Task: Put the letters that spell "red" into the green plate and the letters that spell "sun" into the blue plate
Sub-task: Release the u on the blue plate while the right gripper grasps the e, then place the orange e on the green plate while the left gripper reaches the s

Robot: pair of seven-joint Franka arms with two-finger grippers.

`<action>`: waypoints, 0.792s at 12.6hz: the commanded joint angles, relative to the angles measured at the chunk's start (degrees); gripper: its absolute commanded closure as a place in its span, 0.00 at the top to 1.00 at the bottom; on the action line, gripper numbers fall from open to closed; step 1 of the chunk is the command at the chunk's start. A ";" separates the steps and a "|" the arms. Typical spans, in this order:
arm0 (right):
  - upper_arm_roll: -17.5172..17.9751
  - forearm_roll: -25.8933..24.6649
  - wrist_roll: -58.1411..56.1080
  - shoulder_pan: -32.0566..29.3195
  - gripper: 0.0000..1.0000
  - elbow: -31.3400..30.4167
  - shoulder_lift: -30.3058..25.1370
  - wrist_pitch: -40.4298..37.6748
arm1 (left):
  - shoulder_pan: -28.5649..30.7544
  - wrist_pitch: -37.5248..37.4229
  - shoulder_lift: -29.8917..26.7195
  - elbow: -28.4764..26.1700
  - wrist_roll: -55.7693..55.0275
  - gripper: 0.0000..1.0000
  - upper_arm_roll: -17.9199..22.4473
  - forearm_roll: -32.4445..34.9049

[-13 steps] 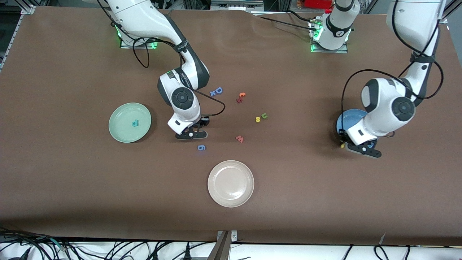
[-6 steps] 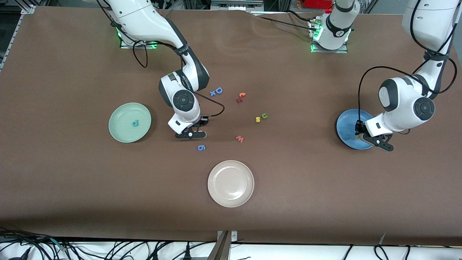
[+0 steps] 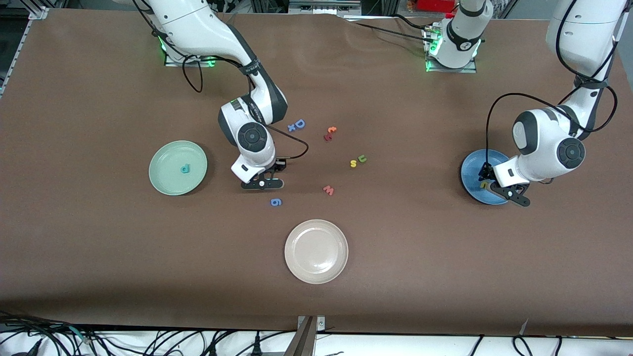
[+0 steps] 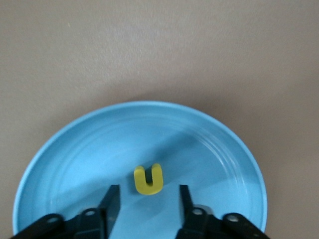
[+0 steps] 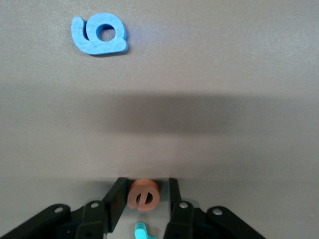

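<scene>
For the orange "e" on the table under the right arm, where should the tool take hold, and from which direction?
Come straight down from above. The orange "e" lies flat on the table, so only its thin outer edges offer a grip. The right tool already straddles it, one finger on each edge; pinch across the round body, clear of the teal letter beside it.
</scene>
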 commanded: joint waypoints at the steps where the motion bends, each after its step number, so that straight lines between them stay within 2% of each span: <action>1: 0.38 0.75 0.41 0.31 0.42 -2.19 -0.50 0.39 | -1.19 -0.50 -3.07 0.38 0.07 1.00 -0.54 0.81; 2: 0.38 0.75 0.41 0.31 0.42 -2.28 -0.59 0.39 | -2.50 -0.50 -3.95 0.46 -0.28 1.00 -1.15 0.54; 4: 0.38 0.75 0.41 0.31 0.30 -2.37 -0.59 0.39 | -5.84 -0.50 -4.92 0.47 -5.52 1.00 -1.51 -0.25; 5: 0.38 0.75 0.41 0.31 0.28 -2.28 -0.59 0.31 | -8.03 -0.50 -5.10 0.47 -9.82 1.00 -1.51 -0.60; 8: 0.38 0.66 0.06 0.31 0.27 -1.93 -0.85 0.13 | -13.66 -1.46 -5.80 0.47 -21.61 1.00 -1.59 -0.69; 10: -0.05 0.66 -0.73 0.05 0.27 -1.76 -1.99 -0.31 | -15.26 -2.25 -6.51 0.47 -28.54 1.00 -4.56 -0.61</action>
